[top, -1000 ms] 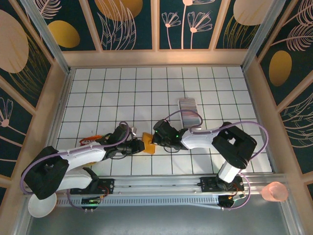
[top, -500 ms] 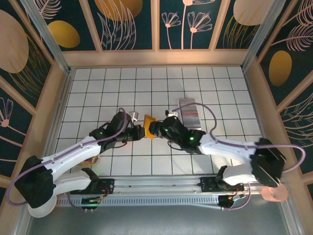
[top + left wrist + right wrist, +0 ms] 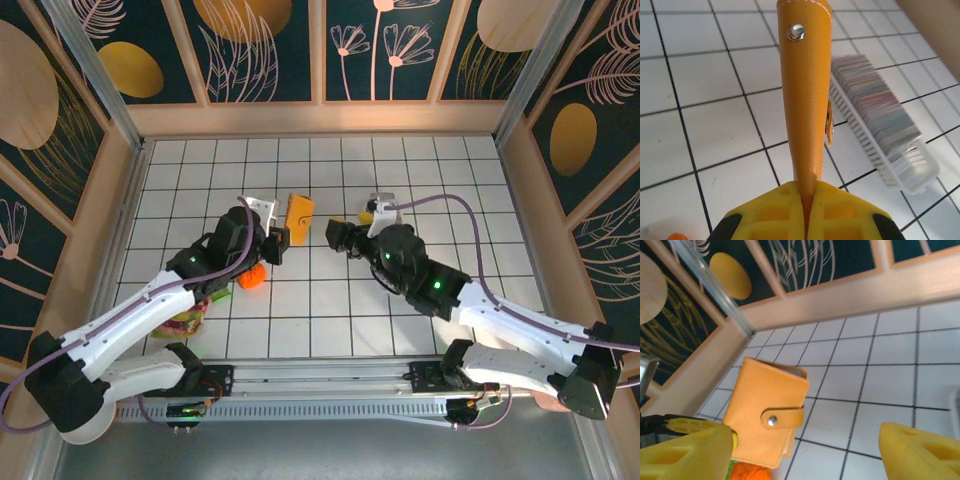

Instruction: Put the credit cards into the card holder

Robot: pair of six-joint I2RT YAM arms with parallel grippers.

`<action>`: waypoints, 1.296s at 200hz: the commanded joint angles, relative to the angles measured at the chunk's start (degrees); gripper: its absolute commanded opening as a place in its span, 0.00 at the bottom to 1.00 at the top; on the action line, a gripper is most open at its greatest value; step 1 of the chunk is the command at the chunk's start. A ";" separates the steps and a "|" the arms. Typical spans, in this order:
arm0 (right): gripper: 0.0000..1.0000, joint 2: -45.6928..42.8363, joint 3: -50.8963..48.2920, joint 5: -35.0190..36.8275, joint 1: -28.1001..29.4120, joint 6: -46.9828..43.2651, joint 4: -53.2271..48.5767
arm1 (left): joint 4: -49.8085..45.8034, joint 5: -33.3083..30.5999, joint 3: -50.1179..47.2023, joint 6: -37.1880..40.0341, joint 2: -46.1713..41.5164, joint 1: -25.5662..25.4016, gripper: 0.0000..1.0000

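Now: left gripper (image 3: 805, 212) clamped on lower edge of holder (image 3: 805, 90). Holder stands out ahead of fingers, edge-on in wrist view. Tab (image 3: 782, 416) snapped shut, stud (image 3: 772, 420) showing. Left arm stretched forward over mid table (image 3: 200, 170). Right gripper (image 3: 345, 238) just right of holder, not touching, jaws wide apart, empty. Right arm reaches in diagonally from right. Cards (image 3: 875, 100) on edge in tray (image 3: 902, 172), right of holder, apart. Bare tiles left and beyond, up to wall (image 3: 320, 118).
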 commanded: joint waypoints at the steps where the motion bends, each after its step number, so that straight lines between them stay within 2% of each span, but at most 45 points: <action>1: 0.70 2.47 3.78 -16.23 -3.35 4.31 1.32 | 7.26 2.40 -2.27 2.82 -4.68 -0.29 0.00; 22: 0.61 4.86 4.46 -23.55 -5.33 13.63 3.19 | 11.48 3.65 -4.50 2.53 -7.48 -0.28 0.00; 54: 0.49 8.09 7.66 -26.07 -2.94 15.45 2.51 | 12.53 4.12 -4.91 2.77 -8.71 -0.24 0.00; 83: 0.49 11.57 12.34 -23.19 -1.07 13.25 -3.11 | 12.72 4.42 -4.94 2.76 -8.80 -0.26 0.00; 139: 0.56 14.51 16.51 -17.37 -0.91 11.86 -7.13 | 13.23 5.34 -5.48 2.38 -9.92 -0.28 0.00; 208: 0.58 17.12 18.00 -13.23 -0.93 10.84 -9.41 | 14.04 6.35 -5.57 1.88 -10.51 -0.23 0.00; 240: 0.55 17.40 18.45 -8.61 -0.93 11.23 -11.37 | 13.76 6.48 -5.49 1.81 -10.39 -0.24 0.00; 259: 0.49 16.74 17.84 -5.57 -0.97 11.59 -11.61 | 13.50 6.40 -5.47 1.88 -10.39 -0.26 0.00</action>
